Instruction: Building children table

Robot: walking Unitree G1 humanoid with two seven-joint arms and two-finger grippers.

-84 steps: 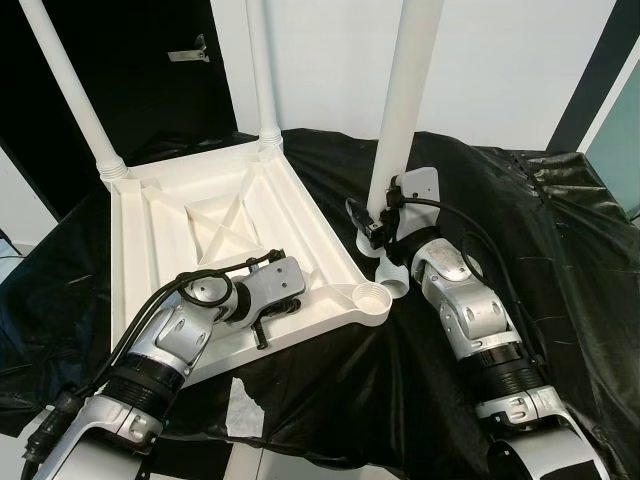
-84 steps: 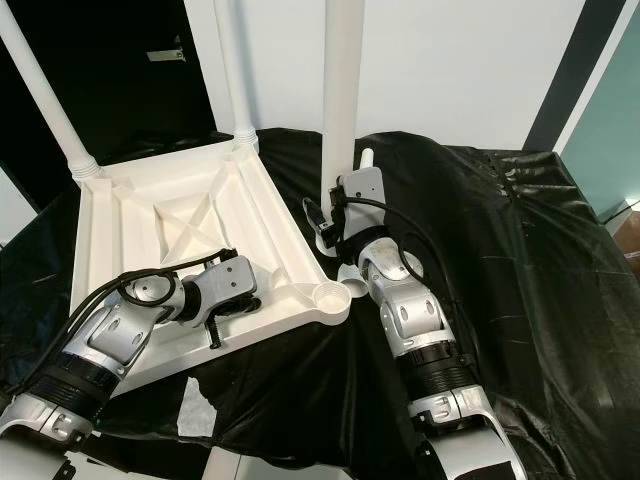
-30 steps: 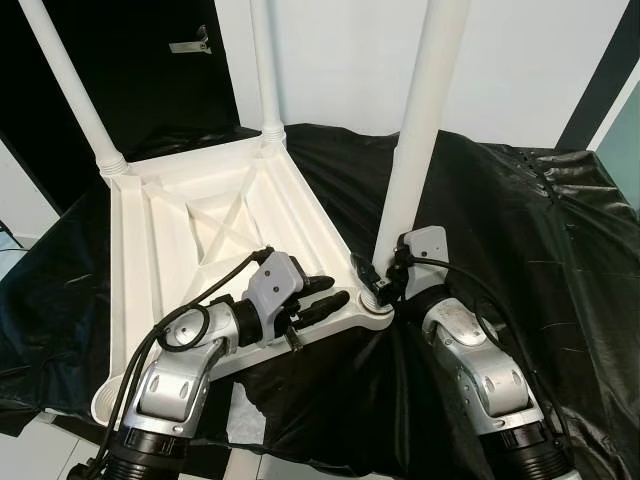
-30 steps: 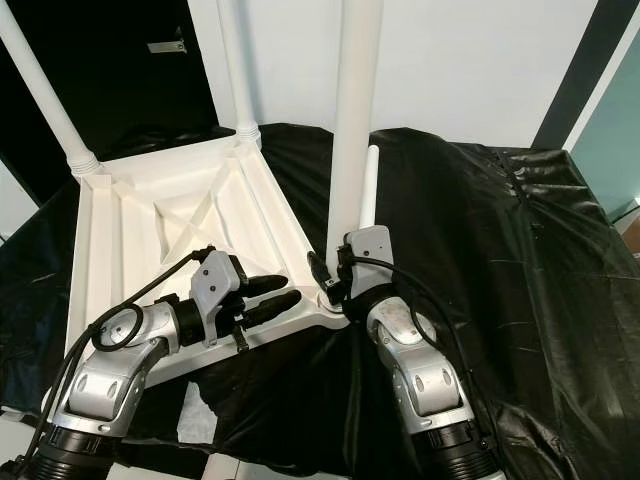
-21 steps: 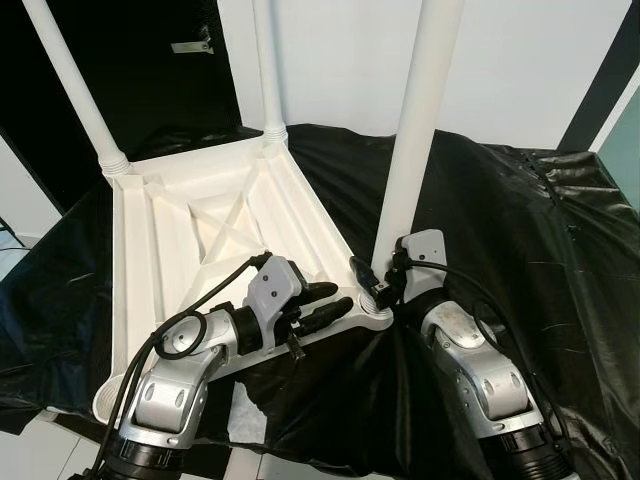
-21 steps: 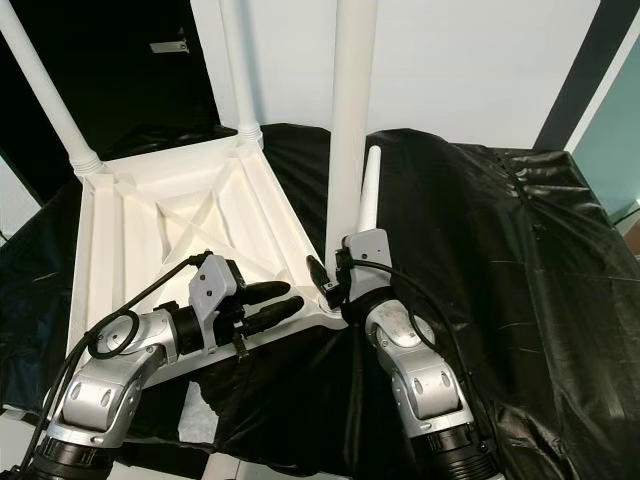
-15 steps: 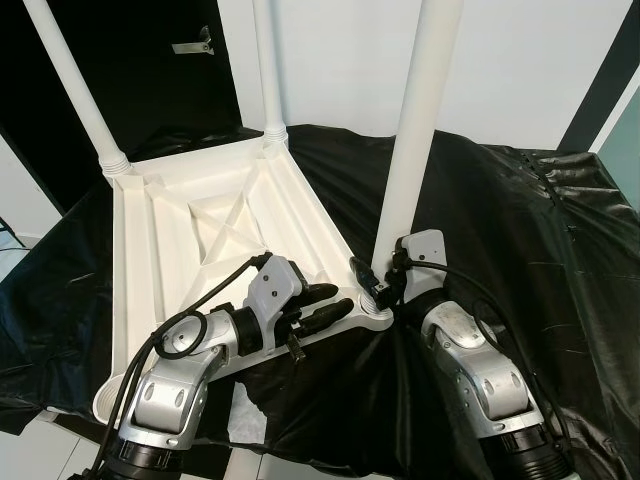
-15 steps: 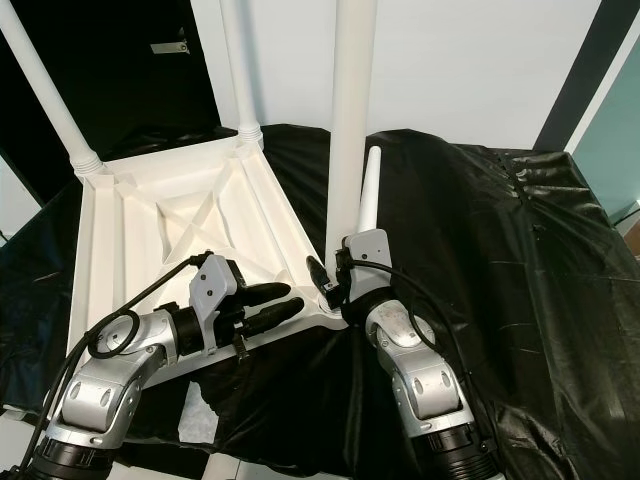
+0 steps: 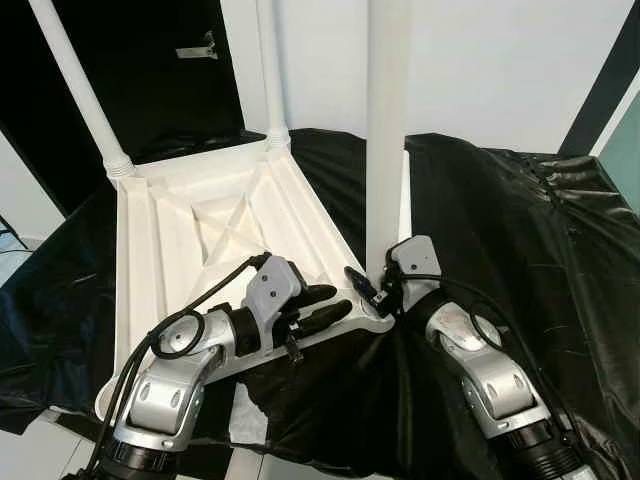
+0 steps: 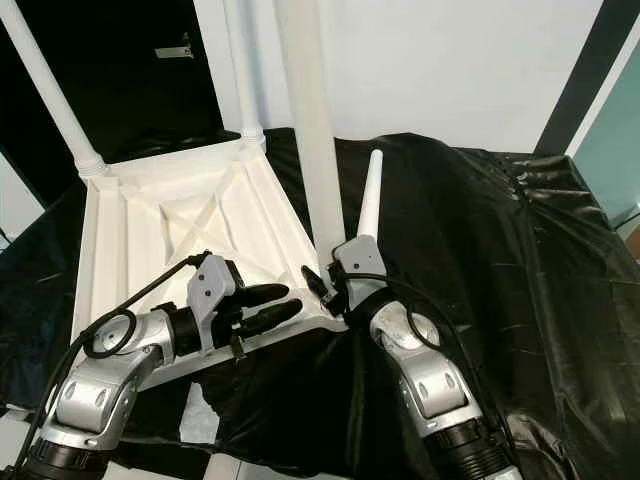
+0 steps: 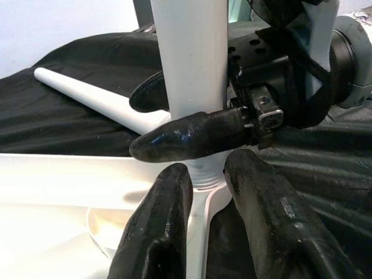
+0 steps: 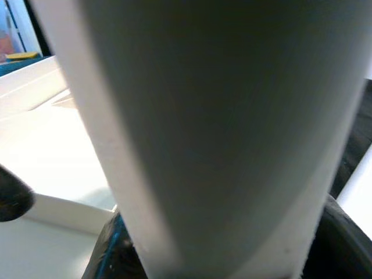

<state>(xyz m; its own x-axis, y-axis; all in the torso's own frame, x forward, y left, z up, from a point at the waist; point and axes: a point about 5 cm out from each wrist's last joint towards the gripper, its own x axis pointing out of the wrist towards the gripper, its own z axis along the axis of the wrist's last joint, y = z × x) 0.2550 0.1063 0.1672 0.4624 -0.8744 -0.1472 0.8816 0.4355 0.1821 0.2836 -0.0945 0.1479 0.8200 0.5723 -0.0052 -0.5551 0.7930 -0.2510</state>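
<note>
right tool (image 9: 372, 296) clamped third leg (image 9: 388, 130) at corner socket | left tool (image 9: 322, 306) open, held above tabletop (image 9: 190, 240) | risk: leg seemingly tilted, might jam

Both eye views are bright and sharp, lit evenly from above with no motion blur. The white wall (image 9: 500, 70) is flat and pale, while the doorway (image 9: 150, 80) at the far left is nearly pure black. The black sheet (image 10: 520, 260) shows soft grey sheen on its creases. The white table top (image 9: 190, 240) is close to overexposed, with faint shadows in its ribs. Straight poles bow slightly toward the frame edges. In the left wrist view the near fingers (image 11: 261, 226) are soft. The right wrist view is heavily out of focus, its table leg (image 12: 221, 128) grey and shaded
</note>
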